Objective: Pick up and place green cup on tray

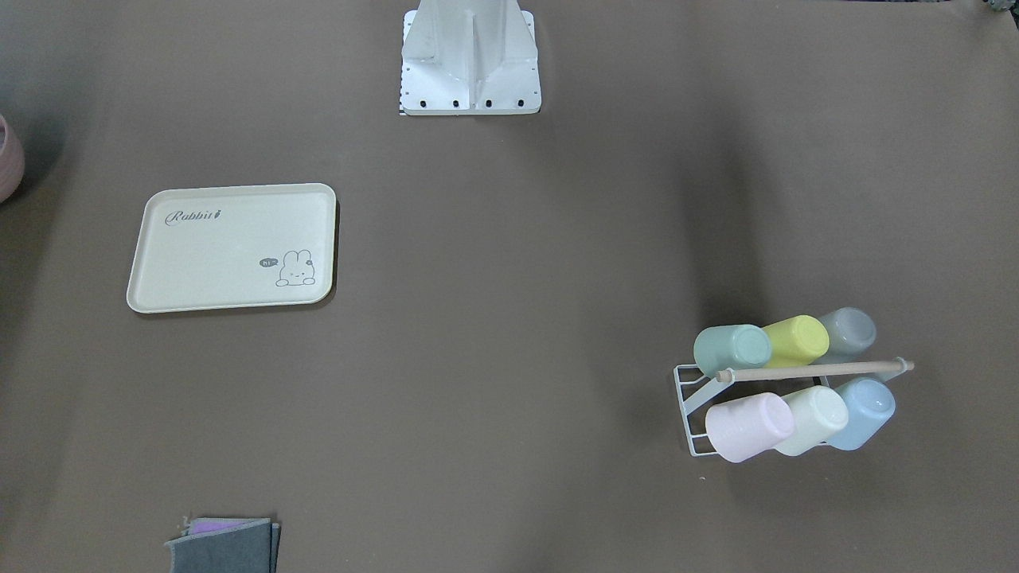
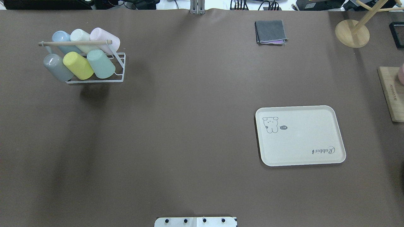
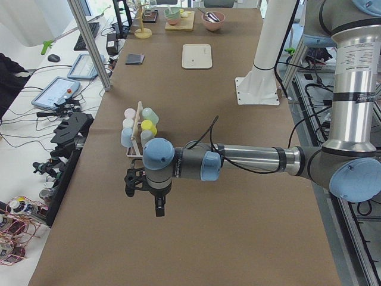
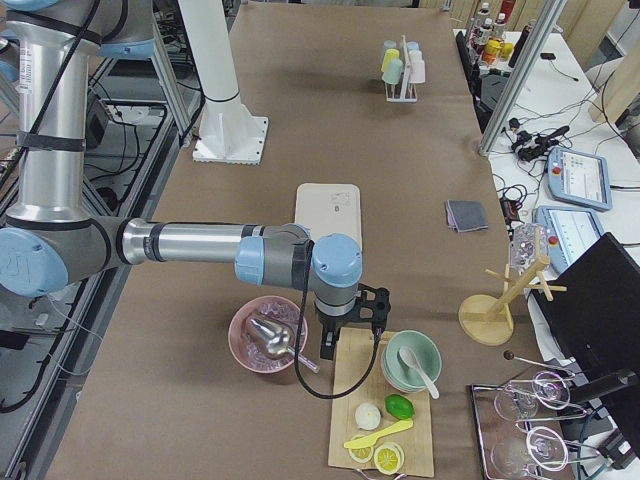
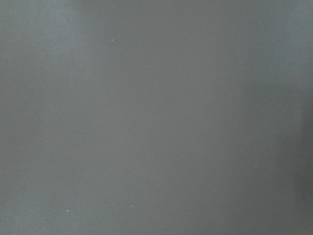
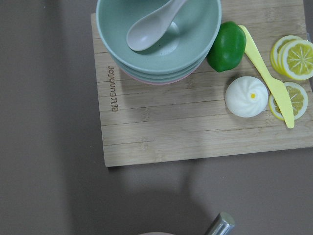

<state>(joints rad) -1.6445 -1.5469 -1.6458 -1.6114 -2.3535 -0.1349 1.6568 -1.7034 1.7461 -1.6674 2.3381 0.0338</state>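
We have the green cup on the rack, the tray well apart
The cup lies tilted, touching the yellow-green cup, at the robot's far left of the worktop; the tray sits flat on its right side. Left jaws hang over plain worktop near the rack, right jaws over a wooden board; we cannot tell if either pair is released or clenched

"Rabbit" on the tray
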